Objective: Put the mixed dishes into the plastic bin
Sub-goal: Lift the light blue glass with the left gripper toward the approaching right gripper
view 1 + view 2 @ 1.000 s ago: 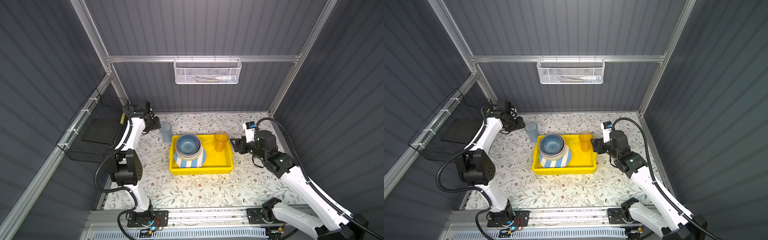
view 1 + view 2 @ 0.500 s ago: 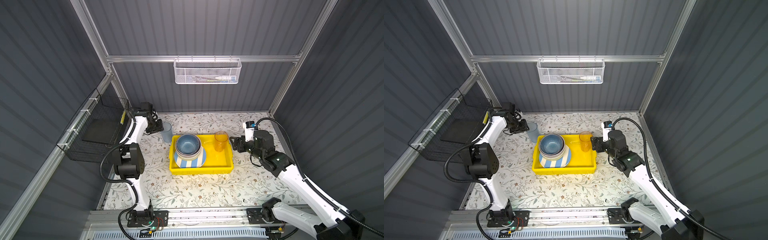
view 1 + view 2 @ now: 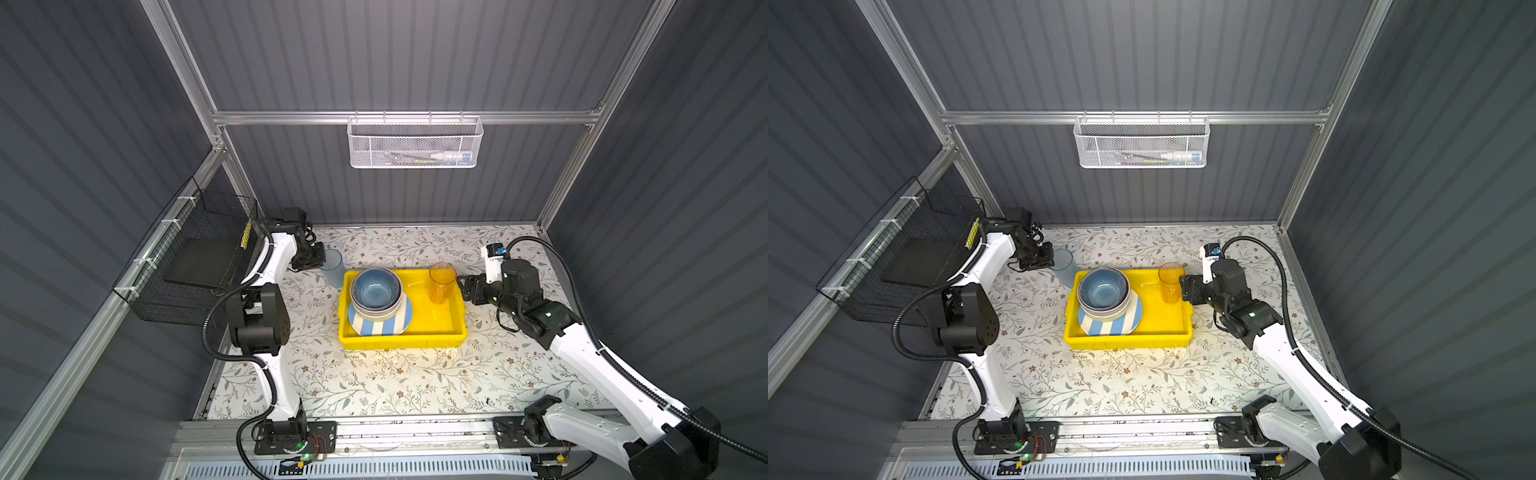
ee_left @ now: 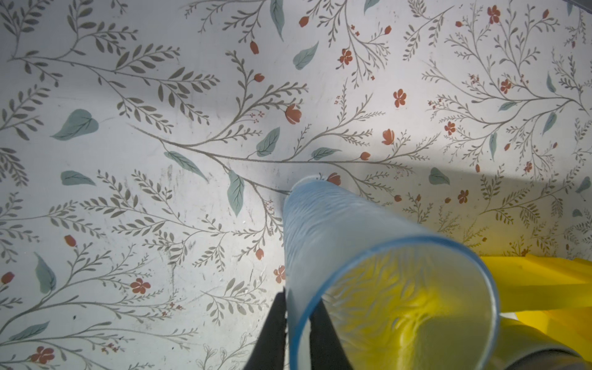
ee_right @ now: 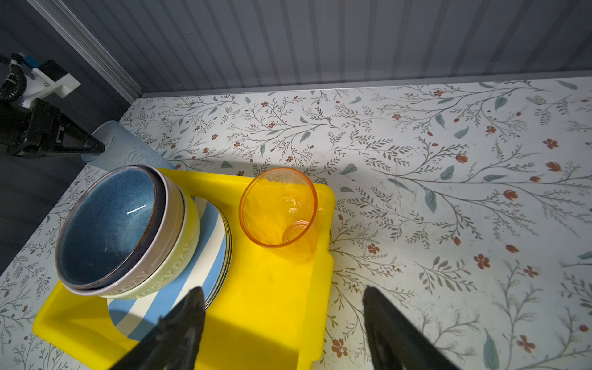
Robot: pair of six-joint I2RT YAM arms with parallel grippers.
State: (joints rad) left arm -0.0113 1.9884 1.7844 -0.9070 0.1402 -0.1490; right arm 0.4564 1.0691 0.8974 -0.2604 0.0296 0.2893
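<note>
Risk centres on the blue tumbler (image 3: 333, 268), which in both top views looks to rest on the floral table (image 3: 374, 382) just outside the far left corner of the yellow bin (image 3: 399, 343), the only dish not inside it. The left gripper (image 3: 323, 258) meets its rim from above, its arm stretched from the front rail toward the back wall with the wrist turned toward the bin. Carried too low, the tumbler could, I judge, strike the bin wall or the stacked bowls (image 3: 376, 291) just beyond it. In the left wrist view the jaws are closed on the tumbler's thin wall, one finger (image 4: 275, 326) outside and one inside; so narrow a pinch on smooth plastic may let it swing or slip. In the right wrist view the right gripper (image 5: 282, 330) is spread wide and empty above the bin's right edge, facing the orange tumbler (image 5: 278, 208) upright inside; a forward drift could topple it.
</note>
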